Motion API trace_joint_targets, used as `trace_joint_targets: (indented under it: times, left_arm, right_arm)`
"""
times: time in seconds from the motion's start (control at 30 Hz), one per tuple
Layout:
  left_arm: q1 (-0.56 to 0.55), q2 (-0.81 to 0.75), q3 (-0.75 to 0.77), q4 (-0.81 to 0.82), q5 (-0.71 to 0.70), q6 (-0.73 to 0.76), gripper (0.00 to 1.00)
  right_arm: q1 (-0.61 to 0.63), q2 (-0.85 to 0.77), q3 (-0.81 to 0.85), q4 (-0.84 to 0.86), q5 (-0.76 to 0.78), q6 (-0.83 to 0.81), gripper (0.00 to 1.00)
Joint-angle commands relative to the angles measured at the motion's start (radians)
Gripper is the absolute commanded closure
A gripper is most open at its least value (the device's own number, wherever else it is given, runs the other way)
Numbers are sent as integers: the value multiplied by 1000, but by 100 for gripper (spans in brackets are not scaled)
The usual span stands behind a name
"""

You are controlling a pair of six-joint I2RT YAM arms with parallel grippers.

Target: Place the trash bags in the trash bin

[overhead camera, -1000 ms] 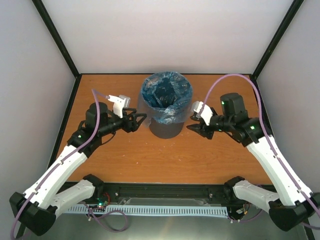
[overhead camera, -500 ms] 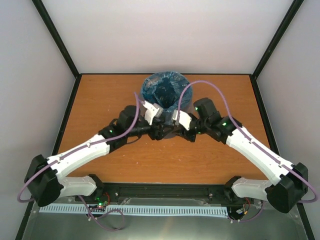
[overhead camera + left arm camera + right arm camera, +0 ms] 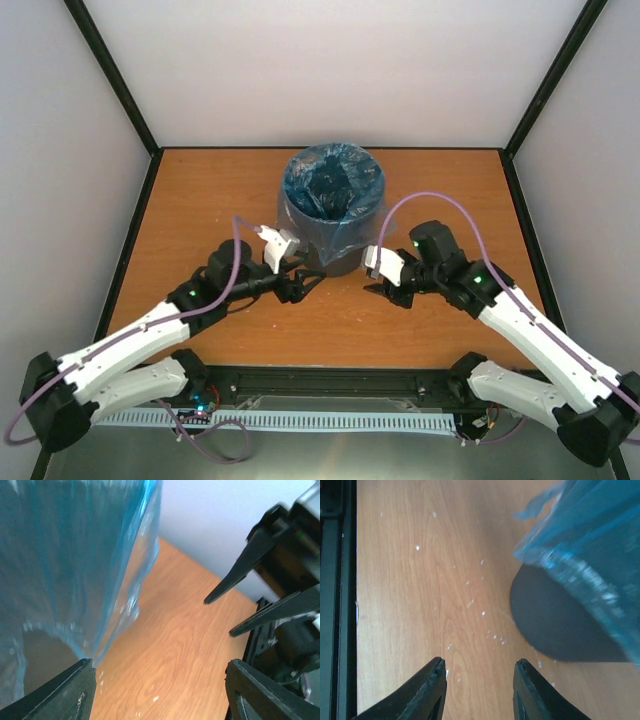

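Trash bag (image 3: 345, 235) lines the trash bin (image 3: 294, 228) on the counter (image 3: 200, 200), skirt draped outside. I read left end effector (image 3: 305, 286) and right end effector (image 3: 384, 291) apart, empty; either may snag that skirt and tip the bin.

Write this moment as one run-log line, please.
trash bin: upright | light-blue trash bag: lining bin, folded over rim | left gripper: open, empty, beside bin | right gripper: open, empty, beside bin

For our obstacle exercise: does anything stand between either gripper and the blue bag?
Nothing visible does. The left gripper and right gripper sit open beside the trash bin, only bare table separating them from the trash bag draped over it.
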Motion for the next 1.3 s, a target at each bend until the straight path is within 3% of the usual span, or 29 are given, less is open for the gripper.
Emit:
trace_joint_targets:
  times: [0.0, 0.1, 0.17, 0.23, 0.37, 0.43, 0.53, 0.63, 0.8, 0.97, 1.27]
  left_arm:
    - [-10, -88, 97, -66, -57, -26, 28]
    - [-6, -97, 201, -162, -252, -40, 27]
    - [24, -66, 311, -258, -350, -52, 22]
    - [106, -22, 417, -294, -342, -67, 17]
    - [268, 172, 662, -343, -244, -70, 13]
    - [307, 346, 842, -429, -232, -27, 12]
    - [326, 555, 1117, -553, -323, 34, 13]
    - [368, 693, 1241, -586, -204, 60, 13]
    - [377, 829, 1318, -623, -160, 94, 15]
    - [379, 855, 1303, -618, -149, 87, 16]
    - [379, 810, 1243, -628, -178, 74, 17]
  right_arm:
    - [7, -48, 85, -30, 7, 44, 62]
    - [-24, -24, 155, -16, 58, 74, 63]
    - [-111, 7, 205, -4, 12, 91, 64]
    - [-235, 45, 262, 15, -66, 115, 63]
    - [-368, 140, 365, 65, -112, 183, 60]
    - [-399, 188, 399, 67, -101, 183, 59]
    - [-493, 235, 383, 105, -119, 209, 59]
    - [-574, 287, 365, 124, -203, 215, 55]
    - [-589, 384, 316, 140, -354, 155, 49]
    - [-561, 506, 306, 119, -510, 79, 46]
    - [-417, 688, 258, 217, -366, 117, 53]
